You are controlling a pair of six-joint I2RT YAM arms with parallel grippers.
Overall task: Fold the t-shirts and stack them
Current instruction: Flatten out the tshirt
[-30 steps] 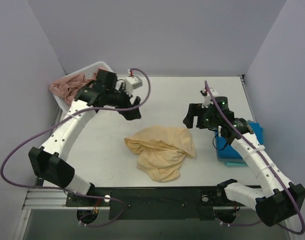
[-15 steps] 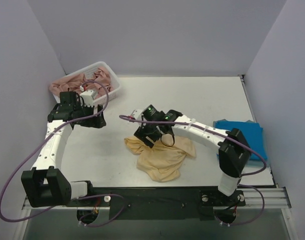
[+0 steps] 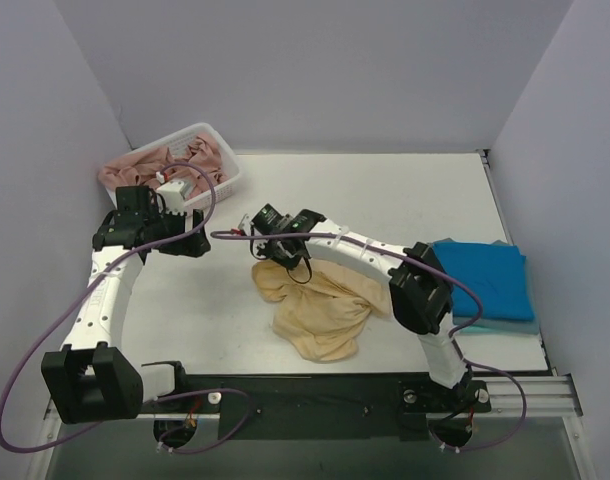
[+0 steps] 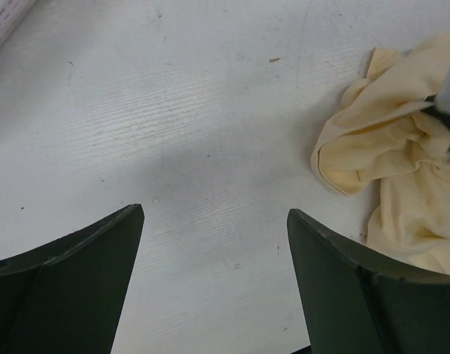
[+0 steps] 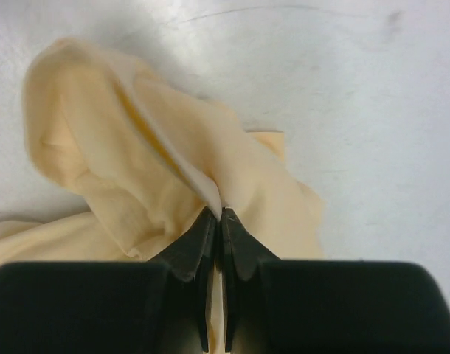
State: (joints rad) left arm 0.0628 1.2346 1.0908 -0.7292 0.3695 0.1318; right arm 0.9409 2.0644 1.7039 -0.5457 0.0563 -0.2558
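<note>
The pale yellow t-shirt (image 3: 320,310) lies crumpled at the middle of the table. My right gripper (image 3: 280,258) has reached across to its upper left edge. In the right wrist view the right gripper (image 5: 220,214) is shut, pinching a raised fold of the yellow t-shirt (image 5: 122,162). The blue t-shirt (image 3: 485,280) lies folded flat at the right edge. My left gripper (image 3: 197,243) hovers left of the yellow shirt. Its fingers are wide open over bare table, with nothing between them (image 4: 214,214). The yellow t-shirt (image 4: 387,169) shows at the right of that view.
A white basket (image 3: 225,165) holding pinkish clothes stands at the back left corner, just behind the left arm. Grey walls close in the table on the left, back and right.
My right arm swung from beside the blue shirt across to the yellow shirt's left edge and shut on a fold. The left arm drew back toward the left.
</note>
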